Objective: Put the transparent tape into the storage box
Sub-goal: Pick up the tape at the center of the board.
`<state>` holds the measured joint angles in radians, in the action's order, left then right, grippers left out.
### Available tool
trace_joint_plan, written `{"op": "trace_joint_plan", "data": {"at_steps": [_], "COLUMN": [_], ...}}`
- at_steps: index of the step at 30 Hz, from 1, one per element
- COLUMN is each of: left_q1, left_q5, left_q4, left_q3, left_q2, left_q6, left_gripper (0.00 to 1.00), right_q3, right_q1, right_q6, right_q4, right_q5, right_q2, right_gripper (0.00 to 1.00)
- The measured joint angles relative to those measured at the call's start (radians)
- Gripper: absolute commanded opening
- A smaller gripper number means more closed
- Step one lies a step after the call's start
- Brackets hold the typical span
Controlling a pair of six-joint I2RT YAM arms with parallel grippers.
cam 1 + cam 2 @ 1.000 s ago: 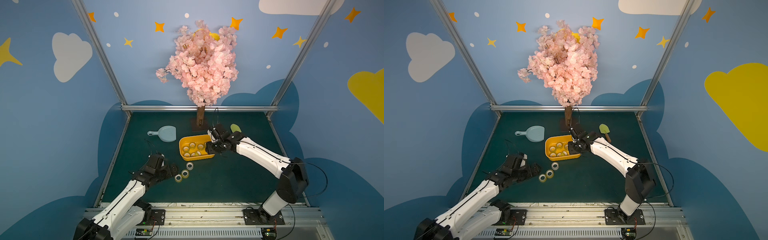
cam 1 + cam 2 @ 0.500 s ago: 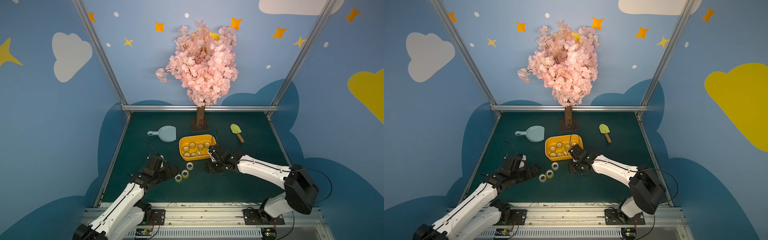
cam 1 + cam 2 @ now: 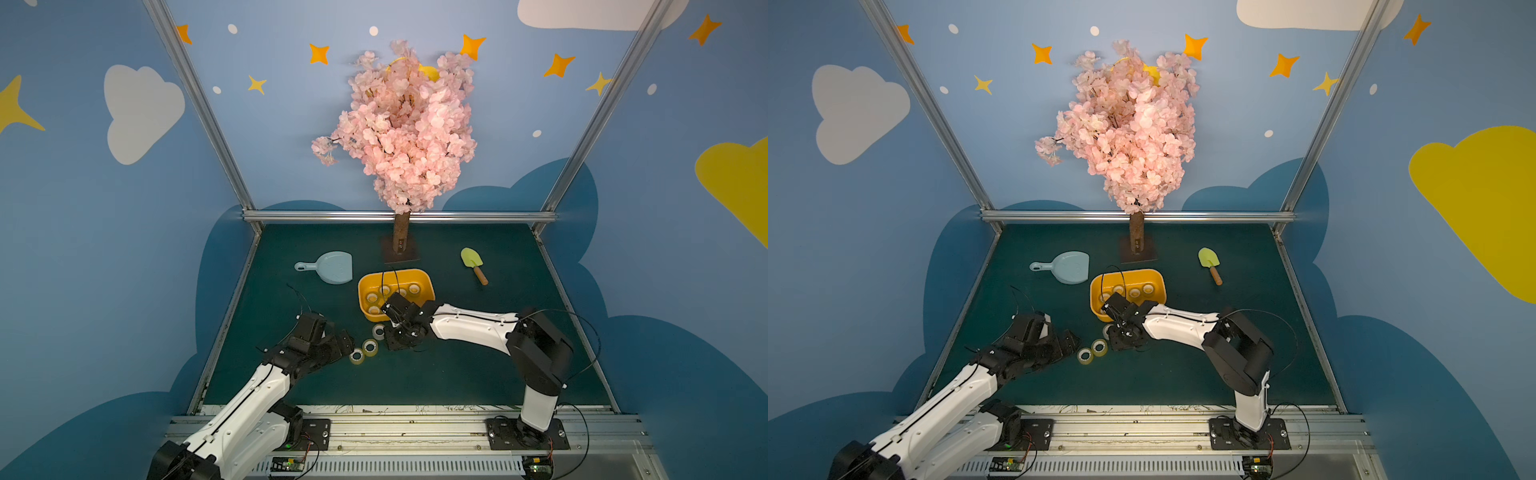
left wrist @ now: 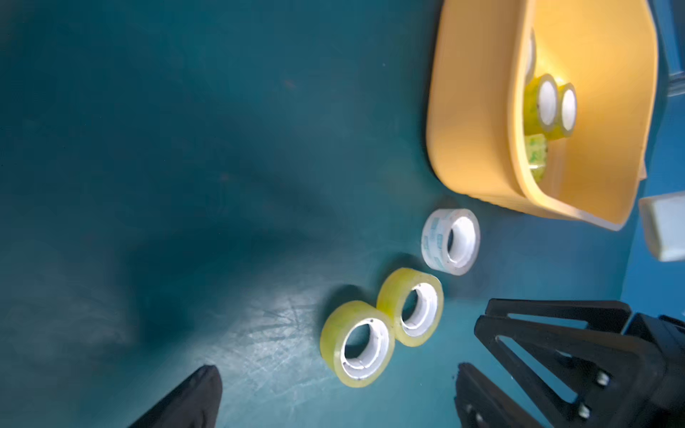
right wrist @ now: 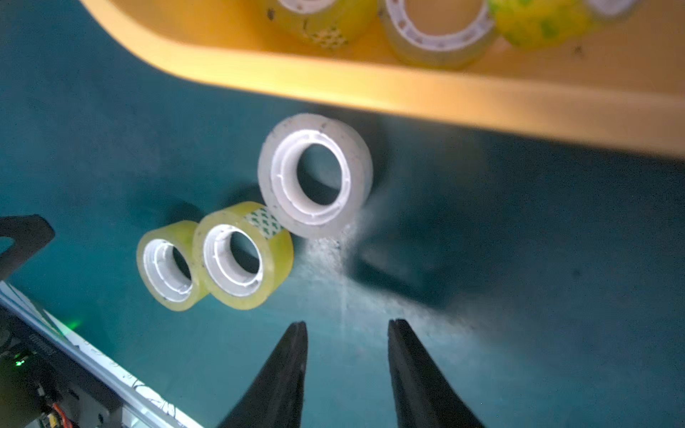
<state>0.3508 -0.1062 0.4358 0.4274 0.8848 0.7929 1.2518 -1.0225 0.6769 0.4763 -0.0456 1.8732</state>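
The right claw [image 5: 347,323] hovers low over the green worktop [image 3: 457,374], jaws part-way apart with nothing between them. Just ahead lies the clear tape roll [image 5: 315,176], flat on the worktop and just beside the near wall of the storage box [image 5: 407,85], which already holds several rolls. A yellowish roll [image 5: 242,255] sits close against the clear one, and a second yellowish roll [image 5: 168,266] touches that. The left claw [image 4: 335,367] is spread wide and empty, near the yellowish pair.

Now the dangers. The right claw's gap looks narrower than the clear roll, so a straight drop could land a fingertip on the tape and shove it aside. One finger through the core looks the safer bet. A finger on the box side has little room and could catch the rim and shift the box. A careless sweep could knock the yellowish roll. And with both claws crowding one small patch, they could clash.
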Motion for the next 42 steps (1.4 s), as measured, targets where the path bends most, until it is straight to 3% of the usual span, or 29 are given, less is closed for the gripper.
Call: {"op": "trace_joint_plan", "data": {"at_steps": [10,26,42], "left_q1": [-0.056,-0.080,-0.080], "left_q5": [0.071,0.022,-0.025], "left_q4": [-0.001,-0.075,-0.150], "left_q3": [0.017,0.006,0.017], "left_q2": [0.048,0.053,0.144], "left_q6": [-0.013,-0.019,-0.019], "left_gripper": [1.00,1.00,1.00], "right_q3": [0.111,0.238,-0.092], "right_q1": [-0.033,-0.058,-0.068], "right_q6": [0.005,0.040,0.145], "right_q4": [0.063,0.132,0.209], "right_q5": [0.007,0.039,0.192], "right_q2": [0.085,0.201,-0.033], "right_gripper": [0.43,0.42,0.41]}}
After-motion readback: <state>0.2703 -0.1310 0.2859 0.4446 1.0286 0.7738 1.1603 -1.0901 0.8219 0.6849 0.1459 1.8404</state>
